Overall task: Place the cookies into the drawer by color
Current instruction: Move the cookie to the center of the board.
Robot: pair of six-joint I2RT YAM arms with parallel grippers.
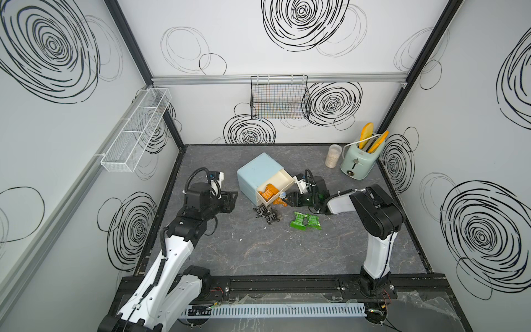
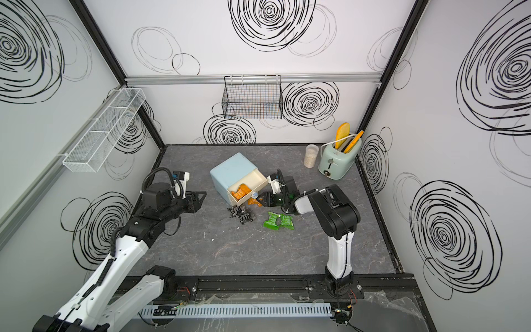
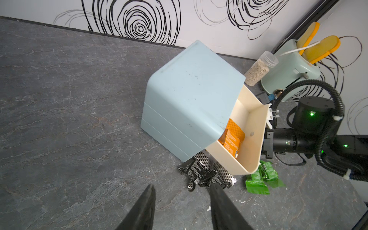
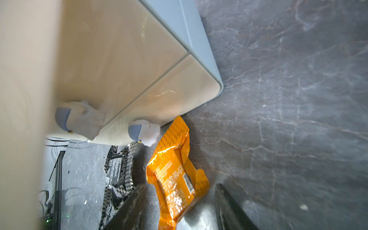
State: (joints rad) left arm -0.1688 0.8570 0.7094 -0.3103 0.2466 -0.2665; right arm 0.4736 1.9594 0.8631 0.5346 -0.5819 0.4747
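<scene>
The right gripper is seen low over the table with its jaws parted. A single orange packet lies flat between its two fingers. A gap is visible between the packet and one finger; whether the other finger touches the foil cannot be told. The packet is not clamped.

Just ahead of the fingertips, the packet's far end is found close to the lowest drawer front of the pale-blue cabinet, beside that drawer's white-and-blue knob. Above this gripper the top drawer is pulled out, and more orange packets are seen inside it in both top views.

A cluster of black packets lies on the table to one side of the right gripper, below the open drawer's front corner. Two green packets lie on the table beside the right gripper's wrist, apart from the black ones.

The left gripper is held released, with nothing between its fingers. The black packets are seen just ahead of its fingertips in the left wrist view, and the cabinet stands beyond them with its open drawer turned away from this gripper.
</scene>
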